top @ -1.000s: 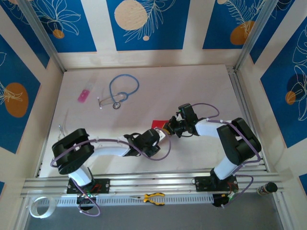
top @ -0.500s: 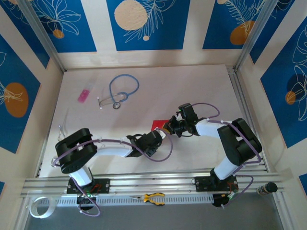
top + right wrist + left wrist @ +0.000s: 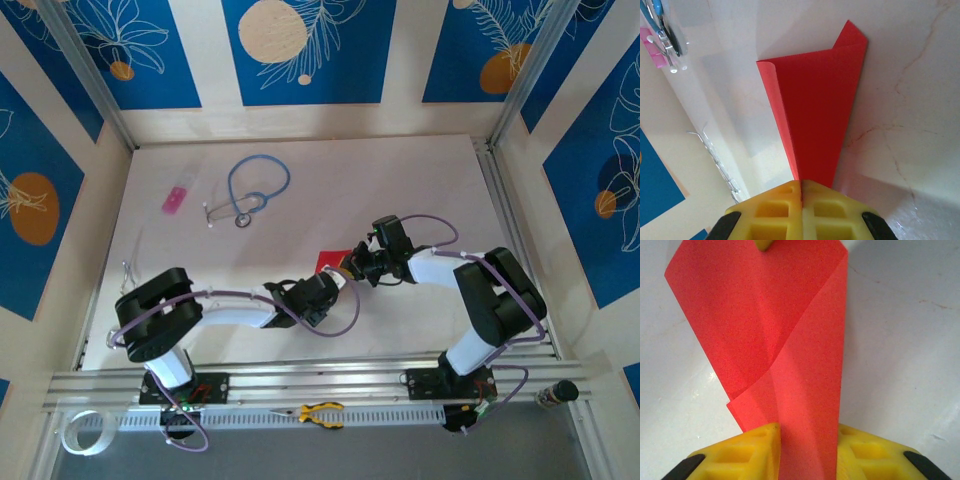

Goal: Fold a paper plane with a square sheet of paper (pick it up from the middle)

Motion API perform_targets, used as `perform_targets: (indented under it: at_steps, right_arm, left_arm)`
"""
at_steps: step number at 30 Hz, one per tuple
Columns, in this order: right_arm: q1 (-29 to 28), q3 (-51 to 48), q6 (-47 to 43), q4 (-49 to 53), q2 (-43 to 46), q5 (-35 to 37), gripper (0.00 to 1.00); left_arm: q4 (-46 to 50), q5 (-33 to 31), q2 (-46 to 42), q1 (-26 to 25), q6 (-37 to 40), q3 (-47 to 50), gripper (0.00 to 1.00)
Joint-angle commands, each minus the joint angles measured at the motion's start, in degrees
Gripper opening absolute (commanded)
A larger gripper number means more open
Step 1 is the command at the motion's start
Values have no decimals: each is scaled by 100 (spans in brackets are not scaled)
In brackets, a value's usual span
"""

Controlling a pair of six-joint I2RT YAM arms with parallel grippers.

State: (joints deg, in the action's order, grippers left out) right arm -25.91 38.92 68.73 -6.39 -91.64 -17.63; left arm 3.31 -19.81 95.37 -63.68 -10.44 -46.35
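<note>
The square sheet of paper [image 3: 331, 260], bright red and partly folded, is held between both grippers just right of the table's middle. In the left wrist view the sheet [image 3: 765, 315] rises from between the yellow fingers, and a folded flap fills the gap of my left gripper [image 3: 807, 440]. Both jaws touch the flap. My right gripper [image 3: 801, 186] is shut, its jaws pressed together on the narrow end of the sheet [image 3: 815, 110], which fans out above the table. From above, the left gripper [image 3: 341, 280] and the right gripper [image 3: 352, 266] nearly meet.
A blue stethoscope [image 3: 258, 185] and a small pink item [image 3: 175, 199] lie at the back left of the white table [image 3: 420, 180]. Yellow-handled pliers [image 3: 320, 412] and a tape roll [image 3: 80, 432] rest by the near rail. Patterned walls enclose the table.
The left arm's elbow and wrist shifted slightly over the first half second, then held still. The right arm and the red sheet stay in place.
</note>
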Motion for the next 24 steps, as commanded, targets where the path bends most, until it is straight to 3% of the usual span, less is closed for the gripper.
perform_targets:
  at_steps: [1,5,15,20,24]
  right_arm:
    - [-28,-68,42,82,155,39,2]
    - [-24,-91,44,64,155,43,3]
    - [-30,-127,-17,105,211,66,5]
    - [-19,-31,-271,483,388,224,13]
    - [6,51,-571,1012,708,546,28]
  left_arm:
    - [-118,-62,-159,-57,-55,25,31]
    - [-122,-18,-143,-57,-69,38,30]
    - [-103,-41,-76,-57,-158,56,13]
    - [-68,-49,-9,-57,-213,38,10]
    - [-24,39,109,-39,-379,-11,7]
